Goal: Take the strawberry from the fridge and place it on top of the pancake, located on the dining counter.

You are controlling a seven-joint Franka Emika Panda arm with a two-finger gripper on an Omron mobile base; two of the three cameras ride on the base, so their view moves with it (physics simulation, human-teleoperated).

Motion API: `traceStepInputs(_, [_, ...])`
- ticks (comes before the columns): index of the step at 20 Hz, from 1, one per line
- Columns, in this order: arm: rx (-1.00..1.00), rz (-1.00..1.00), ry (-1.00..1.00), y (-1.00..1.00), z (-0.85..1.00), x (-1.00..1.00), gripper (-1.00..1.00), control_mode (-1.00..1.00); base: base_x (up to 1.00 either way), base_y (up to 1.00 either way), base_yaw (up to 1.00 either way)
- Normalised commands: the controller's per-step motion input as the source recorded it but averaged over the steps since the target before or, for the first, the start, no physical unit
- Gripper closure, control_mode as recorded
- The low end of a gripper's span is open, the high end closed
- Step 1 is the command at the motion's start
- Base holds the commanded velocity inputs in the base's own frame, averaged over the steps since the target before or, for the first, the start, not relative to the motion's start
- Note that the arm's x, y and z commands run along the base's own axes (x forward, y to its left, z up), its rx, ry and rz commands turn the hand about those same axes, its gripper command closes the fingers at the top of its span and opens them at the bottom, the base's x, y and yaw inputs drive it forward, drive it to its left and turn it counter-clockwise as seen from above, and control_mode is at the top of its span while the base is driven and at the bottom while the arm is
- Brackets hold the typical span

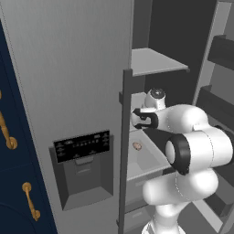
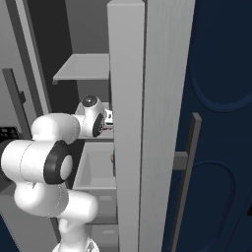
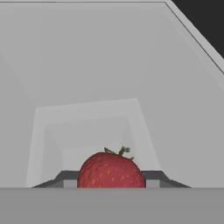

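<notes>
Fridge is the landmark: left door shut, with the black control panel and dispenser recess on its face; right door swung open, seen edge-on in the right base view, dark bar handle on its outer side. Arm reaches into the open fridge compartment, wrist sitting just above the middle shelf, below the upper shelf. Strawberry lies in the open bin below that middle shelf, just inside the fridge's center post; looks pale and tiny from the left base view. In the hand view the strawberry is red with a green stem, dead center at the bottom, sitting between the two dark fingertips of the gripper. Jaws look spread to either side of the berry; can't tell if the pads touch it or whether it's actually gripped. Navy cabinets with gold handles sit left of the fridge.
</notes>
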Motion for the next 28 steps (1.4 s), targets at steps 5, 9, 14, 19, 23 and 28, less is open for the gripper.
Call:
traceStepInputs(5, [0.0, 0.0, 0.0, -0.04, 0.0, -0.53, 1.0, -1.0, 0.0, 0.0, 0.0])
traceStepInputs(9, [0.0, -0.02, 0.02, 0.0, 0.06, -0.97, 1.0, -1.0, 0.0, 0.0, 0.0])
traceStepInputs(14, [0.0, -0.02, 0.0, 0.0, 0.34, -0.95, 1.0, -1.0, 0.0, 0.0, 0.0])
traceStepInputs(19, [0.0, -0.01, 0.0, 0.0, 0.61, -0.89, 1.0, -1.0, 0.0, 0.0, 0.0])
traceStepInputs(23, [0.0, -0.01, 0.0, 0.0, 0.76, -0.88, 1.0, -1.0, 0.0, 0.0, 0.0])
traceStepInputs(28, [0.0, 0.0, 0.0, 0.0, 0.78, -0.88, 1.0, -1.0, 0.0, 0.0, 0.0])
